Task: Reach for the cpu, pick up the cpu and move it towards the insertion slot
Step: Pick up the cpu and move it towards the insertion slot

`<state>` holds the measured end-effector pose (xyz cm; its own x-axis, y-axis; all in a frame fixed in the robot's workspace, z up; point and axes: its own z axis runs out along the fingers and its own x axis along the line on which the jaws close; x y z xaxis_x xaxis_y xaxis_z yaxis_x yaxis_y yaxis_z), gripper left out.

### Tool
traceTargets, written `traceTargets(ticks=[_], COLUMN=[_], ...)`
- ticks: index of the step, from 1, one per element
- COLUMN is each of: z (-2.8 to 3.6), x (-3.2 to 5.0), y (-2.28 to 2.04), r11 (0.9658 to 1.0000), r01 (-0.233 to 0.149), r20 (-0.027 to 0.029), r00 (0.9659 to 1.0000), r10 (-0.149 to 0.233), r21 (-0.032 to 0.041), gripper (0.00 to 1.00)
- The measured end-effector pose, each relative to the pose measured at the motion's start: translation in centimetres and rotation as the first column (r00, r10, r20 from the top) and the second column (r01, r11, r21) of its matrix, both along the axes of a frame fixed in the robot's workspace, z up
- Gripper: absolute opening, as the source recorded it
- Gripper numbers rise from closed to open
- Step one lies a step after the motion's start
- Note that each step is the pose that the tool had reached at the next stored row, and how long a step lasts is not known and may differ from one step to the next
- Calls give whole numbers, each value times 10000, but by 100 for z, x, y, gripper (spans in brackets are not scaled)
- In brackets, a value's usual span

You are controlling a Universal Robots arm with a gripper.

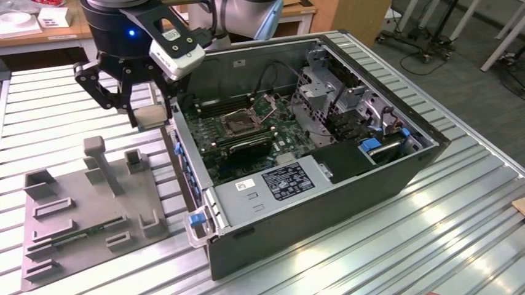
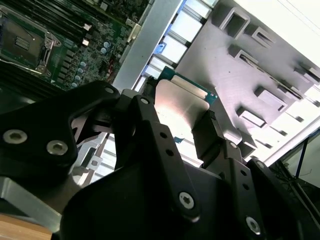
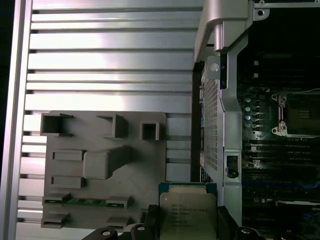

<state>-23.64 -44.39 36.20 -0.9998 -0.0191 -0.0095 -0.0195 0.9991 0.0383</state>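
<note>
The computer case (image 1: 328, 153) lies open on the slatted table (image 1: 459, 233), its near wall rising just beside the jaws. Outside that wall sits the grey fixture tray (image 1: 82, 209), below the jaws. The gripper (image 1: 135, 107) hangs above the table between tray and case, jaws closed on the cpu (image 3: 187, 212), which is held by two opposite edges, clear of every surface. The insertion slot (image 1: 238, 126) lies inside the case, beyond the wall from the jaws.

Risks, as judged: the edge grip is slim, so a jolt could tilt or drop the chip; a low crossing could clip the wall; a tilted chip could foul the socket frame.
</note>
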Motion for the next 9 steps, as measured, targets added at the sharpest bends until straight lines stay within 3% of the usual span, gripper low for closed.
traceTargets(ticks=[9], z=[0], x=[27], y=[0], r11=[10000], r01=[1], r20=[0], r00=[10000], r10=[-1], r21=[0], gripper=[54])
